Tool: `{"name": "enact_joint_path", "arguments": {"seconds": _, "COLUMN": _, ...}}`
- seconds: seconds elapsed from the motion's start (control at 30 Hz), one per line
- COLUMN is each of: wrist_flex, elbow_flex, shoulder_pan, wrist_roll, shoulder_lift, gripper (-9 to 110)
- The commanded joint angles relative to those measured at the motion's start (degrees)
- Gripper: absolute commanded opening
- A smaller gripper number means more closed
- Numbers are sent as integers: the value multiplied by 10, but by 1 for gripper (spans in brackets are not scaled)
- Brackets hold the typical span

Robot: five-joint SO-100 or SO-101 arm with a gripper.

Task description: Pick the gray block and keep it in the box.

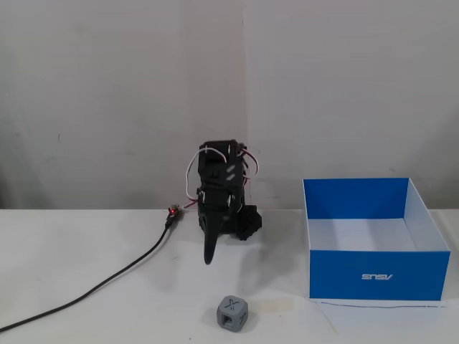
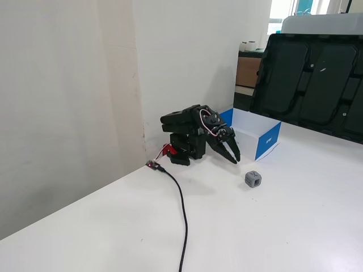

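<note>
The gray block [image 1: 233, 312] is a small cube with dark X marks. It sits on the white table near the front, and it also shows in the other fixed view [image 2: 253, 179]. The box [image 1: 376, 276] is blue outside and white inside; it stands open and empty to the right of the block, and appears behind it in the other fixed view [image 2: 267, 141]. The black arm is folded low against the wall. My gripper [image 1: 209, 258] points down, its jaws look closed and empty, and it hangs above the table behind and left of the block [image 2: 234, 158].
A black cable [image 1: 107, 283] runs from a small board at the arm's base toward the front left of the table [image 2: 182, 209]. Large black moulded panels [image 2: 306, 79] lean at the far side behind the box. A wall stands right behind the arm.
</note>
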Motion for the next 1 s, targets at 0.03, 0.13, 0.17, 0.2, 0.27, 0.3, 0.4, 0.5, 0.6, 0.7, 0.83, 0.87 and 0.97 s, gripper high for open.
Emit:
{"name": "enact_joint_path", "arguments": {"seconds": 0.03, "wrist_flex": -39, "elbow_flex": -108, "shoulder_pan": 4, "wrist_roll": 4, "shoulder_lift": -142, "gripper": 0}}
{"name": "enact_joint_path", "arguments": {"seconds": 0.13, "wrist_flex": -50, "elbow_flex": -142, "shoulder_pan": 5, "wrist_roll": -6, "shoulder_lift": -205, "gripper": 0}}
{"name": "enact_joint_path", "arguments": {"seconds": 0.17, "wrist_flex": -54, "elbow_flex": -151, "shoulder_pan": 5, "wrist_roll": -11, "shoulder_lift": -220, "gripper": 0}}
{"name": "enact_joint_path", "arguments": {"seconds": 0.2, "wrist_flex": -58, "elbow_flex": -159, "shoulder_pan": 4, "wrist_roll": -16, "shoulder_lift": -232, "gripper": 0}}
{"name": "enact_joint_path", "arguments": {"seconds": 0.27, "wrist_flex": -64, "elbow_flex": -178, "shoulder_pan": 3, "wrist_roll": -32, "shoulder_lift": -254, "gripper": 0}}
{"name": "enact_joint_path", "arguments": {"seconds": 0.3, "wrist_flex": -64, "elbow_flex": -188, "shoulder_pan": 3, "wrist_roll": -36, "shoulder_lift": -265, "gripper": 0}}
{"name": "enact_joint_path", "arguments": {"seconds": 0.4, "wrist_flex": -55, "elbow_flex": -228, "shoulder_pan": 3, "wrist_roll": -43, "shoulder_lift": -315, "gripper": 0}}
{"name": "enact_joint_path", "arguments": {"seconds": 0.5, "wrist_flex": -56, "elbow_flex": -260, "shoulder_pan": 4, "wrist_roll": -54, "shoulder_lift": -366, "gripper": 0}}
{"name": "enact_joint_path", "arguments": {"seconds": 0.6, "wrist_flex": -60, "elbow_flex": -290, "shoulder_pan": 5, "wrist_roll": -68, "shoulder_lift": -411, "gripper": 0}}
{"name": "enact_joint_path", "arguments": {"seconds": 0.7, "wrist_flex": -58, "elbow_flex": -316, "shoulder_pan": 6, "wrist_roll": -115, "shoulder_lift": -453, "gripper": 0}}
{"name": "enact_joint_path", "arguments": {"seconds": 0.83, "wrist_flex": -33, "elbow_flex": -374, "shoulder_pan": 11, "wrist_roll": -178, "shoulder_lift": -535, "gripper": 0}}
{"name": "enact_joint_path", "arguments": {"seconds": 0.87, "wrist_flex": -25, "elbow_flex": -390, "shoulder_pan": 12, "wrist_roll": -184, "shoulder_lift": -555, "gripper": 0}}
{"name": "enact_joint_path", "arguments": {"seconds": 0.97, "wrist_flex": -29, "elbow_flex": -422, "shoulder_pan": 18, "wrist_roll": -261, "shoulder_lift": -599, "gripper": 0}}
